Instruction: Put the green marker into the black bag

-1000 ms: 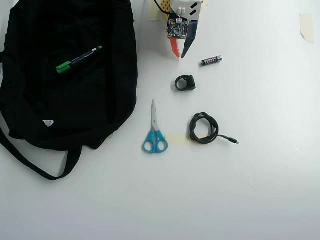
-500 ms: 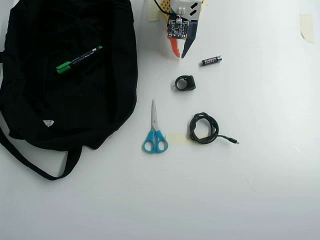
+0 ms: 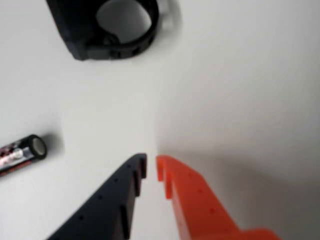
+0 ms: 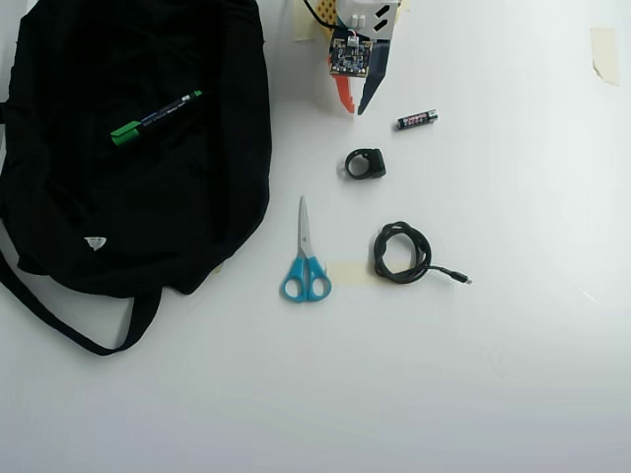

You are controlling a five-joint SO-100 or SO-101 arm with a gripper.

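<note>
Overhead view: my gripper (image 4: 354, 109) hangs near the far edge of the white bench (image 4: 513, 374), about midway along it, tips pointing down the frame. One orange finger, one dark finger. Wrist view: the two tips (image 3: 150, 167) stand almost together, only a thin slit of bench between them, nothing held.

Green marker (image 4: 155, 117) lies on the black bag (image 4: 118, 217), in the bag's far half, tilted, green cap toward the left edge of the bench. I cannot tell whether it sits inside an opening or just on the fabric. The bag fills the far left corner; its strap (image 4: 59, 320) loops out toward the near edge, small white tag (image 4: 95, 241) on the cloth.

Battery (image 4: 417, 119) just right of my tips in the overhead view, apart from them. Black ring-shaped part (image 4: 365, 164) below the tips, near; blurred in the wrist view (image 3: 107, 27). Blue-handled scissors (image 4: 305, 258) mid-bench, blades pointing to the far edge. Coiled black cable (image 4: 402, 253) right of the scissors, its plug end trailing right
</note>
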